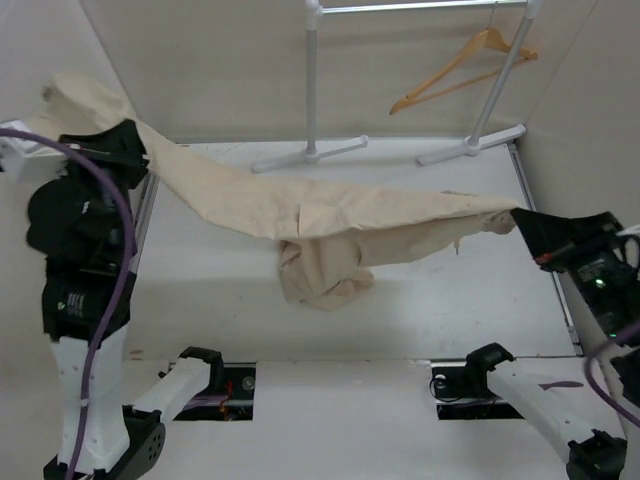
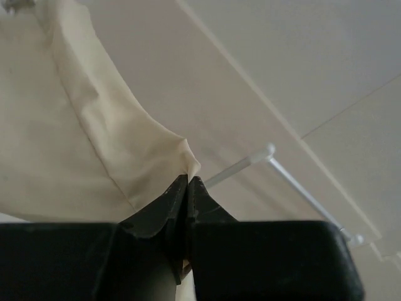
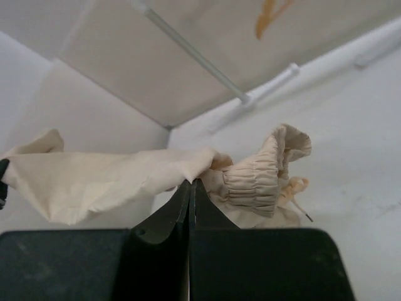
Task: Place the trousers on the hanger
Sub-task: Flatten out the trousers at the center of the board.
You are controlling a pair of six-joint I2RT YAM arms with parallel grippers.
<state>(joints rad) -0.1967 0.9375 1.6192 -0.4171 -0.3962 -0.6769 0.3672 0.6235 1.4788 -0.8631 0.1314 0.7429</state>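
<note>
The beige trousers (image 1: 330, 222) hang stretched between my two grippers above the table, with a bunched part sagging to the table in the middle. My left gripper (image 1: 128, 140) is shut on one end of the cloth (image 2: 75, 138), high at the left. My right gripper (image 1: 520, 220) is shut on the other end, by the gathered elastic waistband (image 3: 254, 179). The wooden hanger (image 1: 462, 68) hangs by its hook from the white rack at the back right, apart from both grippers; a bit of it shows in the right wrist view (image 3: 269, 12).
The white metal clothes rack (image 1: 312, 90) stands at the back, its feet on the table (image 1: 310, 155) and its top bar across the top. Beige walls enclose the back and both sides. The rack's bar also shows in the left wrist view (image 2: 301, 188).
</note>
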